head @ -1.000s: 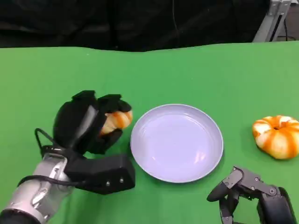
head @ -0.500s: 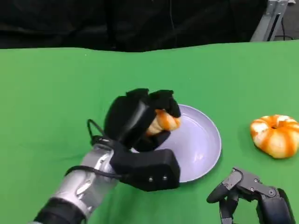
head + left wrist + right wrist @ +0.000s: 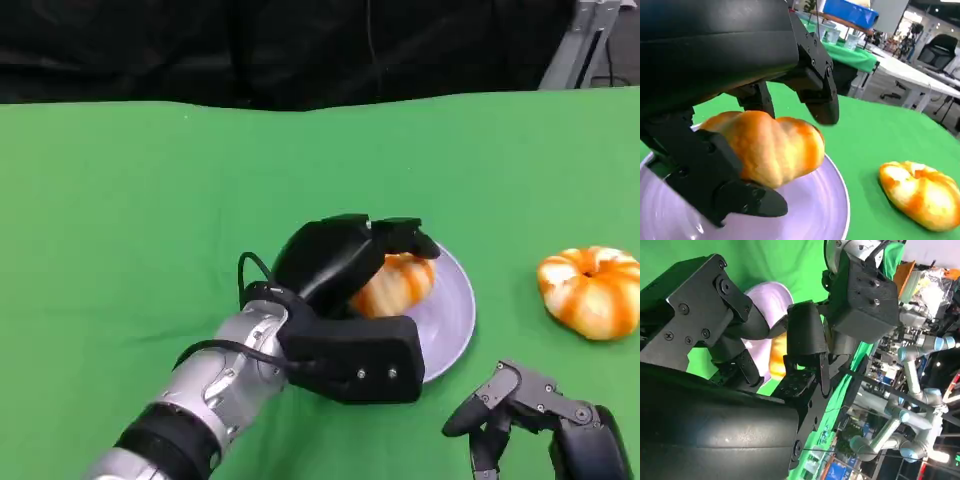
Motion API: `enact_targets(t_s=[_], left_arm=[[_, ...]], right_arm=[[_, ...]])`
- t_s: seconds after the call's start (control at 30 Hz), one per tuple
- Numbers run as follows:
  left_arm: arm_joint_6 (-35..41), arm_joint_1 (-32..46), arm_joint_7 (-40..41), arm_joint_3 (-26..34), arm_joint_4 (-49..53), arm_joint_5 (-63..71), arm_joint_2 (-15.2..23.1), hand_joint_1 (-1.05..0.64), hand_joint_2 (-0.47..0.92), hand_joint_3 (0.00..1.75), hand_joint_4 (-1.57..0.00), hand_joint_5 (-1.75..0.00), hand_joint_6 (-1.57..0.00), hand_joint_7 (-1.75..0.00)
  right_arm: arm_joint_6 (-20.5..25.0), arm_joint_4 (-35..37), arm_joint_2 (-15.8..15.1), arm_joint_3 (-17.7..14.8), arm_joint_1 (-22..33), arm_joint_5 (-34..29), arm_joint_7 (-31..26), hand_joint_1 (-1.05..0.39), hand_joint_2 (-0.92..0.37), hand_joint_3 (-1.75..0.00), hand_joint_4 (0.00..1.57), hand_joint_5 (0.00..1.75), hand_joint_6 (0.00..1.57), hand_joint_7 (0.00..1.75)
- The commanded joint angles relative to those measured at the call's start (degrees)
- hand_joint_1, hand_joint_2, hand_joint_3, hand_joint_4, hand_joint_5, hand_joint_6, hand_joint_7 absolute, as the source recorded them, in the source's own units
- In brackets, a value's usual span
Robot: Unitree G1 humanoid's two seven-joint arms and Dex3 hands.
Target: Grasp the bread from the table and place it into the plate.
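Bread (image 3: 396, 285) was being let go by left hand's (image 3: 345, 262) fingers (image 3: 815, 90), over the plate's (image 3: 450, 320) middle. Right hand (image 3: 530, 405) at table's (image 3: 120, 220) near edge, fingers curled, holding nothing.

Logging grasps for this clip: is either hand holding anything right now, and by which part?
The left hand is letting go of the orange-and-cream bread roll, fingers over the top, above the lavender plate. The right hand holds nothing.
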Motion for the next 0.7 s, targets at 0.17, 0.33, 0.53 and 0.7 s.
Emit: enact_targets(t_s=[0.17, 0.33, 0.53, 0.7], left_arm=[[7.5, -0.1, -8.8, -3.4, -6.5, 4.9, 4.0, -0.78, 0.92, 0.35, 0.0, -0.04, -0.08, -0.01], [9.3, 0.1, -13.9, -3.7, -10.4, 5.0, 6.2, -0.87, 0.92, 0.4, 0.0, 0.0, -0.04, -0.01], [8.3, 3.6, -15.0, -1.0, -16.3, 2.0, 9.0, -0.86, 0.92, 0.39, 0.0, 0.0, -0.06, -0.03], [3.8, 9.9, -13.3, 4.7, -22.9, -4.6, 11.0, -0.66, 0.92, 0.32, -0.2, -0.13, -0.21, -0.09]], right_arm=[[0.4, -0.6, -0.1, -0.1, 0.2, 0.1, -0.3, 0.06, -0.3, -1.44, 0.9, 1.75, 0.82, 1.35], [1.0, -1.3, -0.1, -0.1, 0.4, 0.4, 0.0, 0.07, -0.3, -1.44, 0.9, 1.75, 0.82, 1.35], [1.1, -1.2, -0.1, -0.1, 0.5, 0.9, 0.0, 0.08, -0.3, -1.44, 0.9, 1.75, 0.82, 1.36], [1.1, -1.4, -0.3, -0.1, 0.5, 0.9, 0.2, 0.1, -0.3, -1.44, 0.89, 1.74, 0.81, 1.36]])
